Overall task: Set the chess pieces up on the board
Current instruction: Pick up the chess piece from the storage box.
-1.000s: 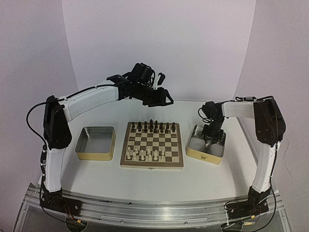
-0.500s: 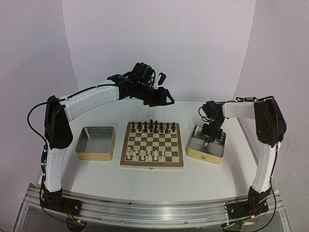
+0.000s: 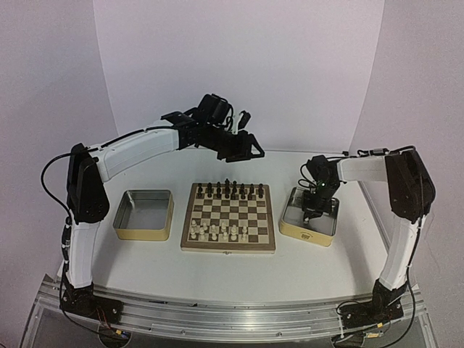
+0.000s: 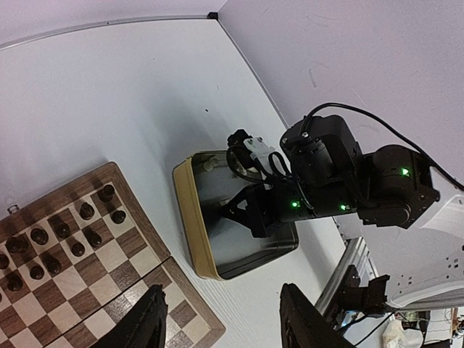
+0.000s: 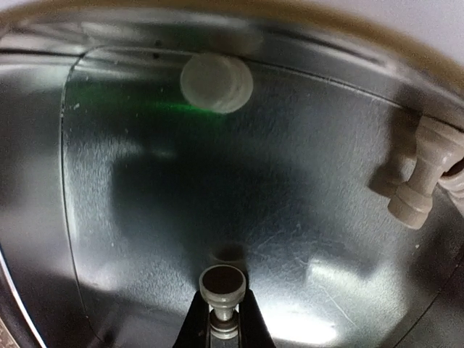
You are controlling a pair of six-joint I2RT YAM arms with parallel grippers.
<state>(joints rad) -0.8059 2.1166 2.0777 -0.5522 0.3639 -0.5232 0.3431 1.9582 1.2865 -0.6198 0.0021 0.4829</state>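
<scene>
The board [image 3: 228,249] lies at mid-table, with cream chess pieces [image 3: 217,230] on its near rows. My right gripper [image 5: 223,319] is down inside the right tin [image 3: 325,233], shut on the stem of one cream piece [image 5: 223,284] whose round base faces the camera, just above the tin's floor. A second cream piece [image 5: 216,83] lies at the tin's far side and a third [image 5: 419,181] against its right wall. My left gripper [image 3: 250,151] hangs high behind the board's far edge, open, with nothing between its fingers [image 4: 151,322]. The left wrist view takes in the board's corner [image 4: 72,254] and the right arm.
Dark chess figures [image 3: 228,190] fill the board's far rows. A second metal tin [image 3: 145,230] stands left of the board. The right tin's yellowish wall [image 4: 190,217] lies close to the board's right rim.
My right gripper has shut on a cream piece inside the right tin, and its wrist has shifted slightly. The left arm has barely moved.
</scene>
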